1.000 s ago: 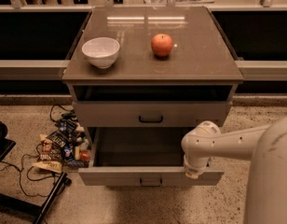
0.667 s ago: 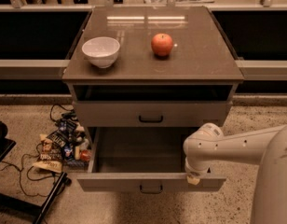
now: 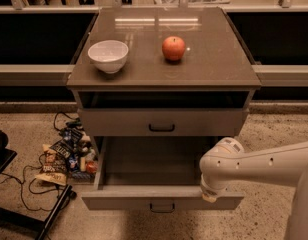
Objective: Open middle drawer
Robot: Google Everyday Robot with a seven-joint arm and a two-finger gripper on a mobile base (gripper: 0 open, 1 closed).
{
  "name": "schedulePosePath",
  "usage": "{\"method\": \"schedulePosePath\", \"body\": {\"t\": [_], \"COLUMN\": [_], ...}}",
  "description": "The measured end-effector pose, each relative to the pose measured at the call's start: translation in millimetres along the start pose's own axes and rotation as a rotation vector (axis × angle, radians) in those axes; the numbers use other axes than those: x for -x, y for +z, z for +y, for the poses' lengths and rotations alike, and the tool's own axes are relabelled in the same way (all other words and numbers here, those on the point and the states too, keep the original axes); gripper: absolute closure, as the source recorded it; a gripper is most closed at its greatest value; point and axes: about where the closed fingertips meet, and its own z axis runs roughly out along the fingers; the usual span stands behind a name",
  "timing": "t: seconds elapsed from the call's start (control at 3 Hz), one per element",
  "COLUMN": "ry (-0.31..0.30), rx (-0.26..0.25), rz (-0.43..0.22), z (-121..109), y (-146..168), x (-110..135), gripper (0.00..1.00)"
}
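Arm (image 3: 264, 166) enters from my right, wrist bent downward, putting the gripper (image 3: 210, 196) at the right end of the middle drawer's (image 3: 144, 165) front rim; I cannot tell its grip. That drawer stands pulled out toward me, long axis left-right, bare floor (image 3: 119, 226) before it, snack packets (image 3: 64, 156) at left.

White arm (image 3: 259, 166) cut off at right edge, hand (image 3: 210, 196) mostly hidden beneath it at middle drawer (image 3: 144, 200) front
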Motion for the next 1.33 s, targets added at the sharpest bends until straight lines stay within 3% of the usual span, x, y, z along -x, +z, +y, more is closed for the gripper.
{"method": "schedulePosePath", "body": {"t": [0.33,1.0,1.33], "ry": [0.000,0.000,0.000], "rx": [0.000,0.002,0.004], "rz": [0.000,0.001,0.003], "z": [0.0,0.6,1.6], "y": [-0.6,-1.0,0.1], "x": [0.0,-0.6,-1.3], "gripper": [0.81,0.35,0.05]}}
